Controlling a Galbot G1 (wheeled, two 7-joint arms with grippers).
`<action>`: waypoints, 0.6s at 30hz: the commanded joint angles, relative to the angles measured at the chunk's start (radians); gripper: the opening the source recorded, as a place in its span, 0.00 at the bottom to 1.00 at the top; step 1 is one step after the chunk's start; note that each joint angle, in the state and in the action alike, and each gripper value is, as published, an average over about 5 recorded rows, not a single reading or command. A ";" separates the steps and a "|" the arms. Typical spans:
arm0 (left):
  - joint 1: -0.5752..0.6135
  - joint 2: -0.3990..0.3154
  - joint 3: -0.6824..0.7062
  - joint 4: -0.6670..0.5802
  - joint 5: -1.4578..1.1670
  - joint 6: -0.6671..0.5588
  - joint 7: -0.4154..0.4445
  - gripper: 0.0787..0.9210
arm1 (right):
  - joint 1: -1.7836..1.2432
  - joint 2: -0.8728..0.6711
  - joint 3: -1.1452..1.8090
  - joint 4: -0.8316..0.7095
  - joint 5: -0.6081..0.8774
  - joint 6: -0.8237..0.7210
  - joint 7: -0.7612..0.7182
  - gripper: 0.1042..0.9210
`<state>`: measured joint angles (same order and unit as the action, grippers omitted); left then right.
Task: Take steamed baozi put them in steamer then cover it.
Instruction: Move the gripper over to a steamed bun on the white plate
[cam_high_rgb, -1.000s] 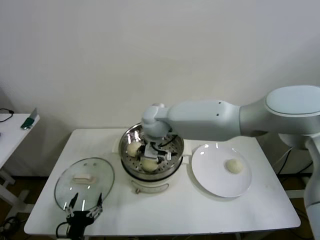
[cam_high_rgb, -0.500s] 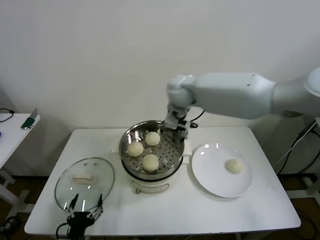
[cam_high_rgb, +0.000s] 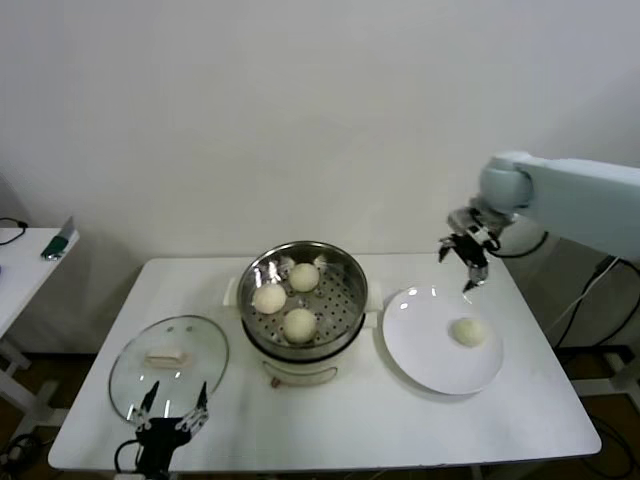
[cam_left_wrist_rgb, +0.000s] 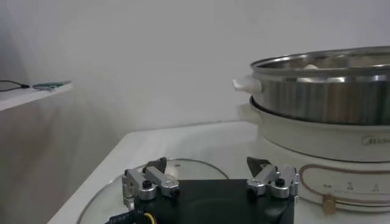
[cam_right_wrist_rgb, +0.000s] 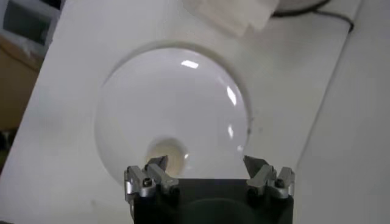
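In the steamer (cam_high_rgb: 345, 290) sit three smooth cream baozi (cam_high_rgb: 299, 324); right claw (cam_high_rgb: 466, 254) spread, empty.

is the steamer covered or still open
Open. The steamer shows three baozi inside, and the glass lid lies flat on the table beside it.

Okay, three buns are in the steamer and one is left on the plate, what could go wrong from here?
The right gripper, open, hovers above the plate's far edge, not over the last baozi; a descent from there could hit the rim or nudge the bun away.

The three baozi sit on the steamer's left side; a fourth dropped carelessly could land on one.

The left gripper waits open by the glass lid, whose near edge is close to the table edge; a push could slide it off.
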<state>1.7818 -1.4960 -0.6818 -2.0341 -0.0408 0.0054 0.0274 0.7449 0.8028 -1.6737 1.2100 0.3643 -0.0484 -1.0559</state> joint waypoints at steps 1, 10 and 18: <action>0.002 -0.001 -0.003 0.008 0.001 0.001 0.001 0.88 | -0.287 -0.152 0.163 -0.058 -0.072 -0.131 0.051 0.88; 0.005 0.000 -0.005 0.016 0.003 -0.001 0.000 0.88 | -0.455 -0.093 0.304 -0.170 -0.135 -0.143 0.072 0.88; 0.004 -0.001 -0.006 0.016 0.004 0.002 -0.001 0.88 | -0.539 -0.038 0.383 -0.228 -0.156 -0.143 0.099 0.88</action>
<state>1.7851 -1.4974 -0.6874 -2.0186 -0.0377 0.0054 0.0270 0.3640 0.7430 -1.4141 1.0615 0.2477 -0.1675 -0.9850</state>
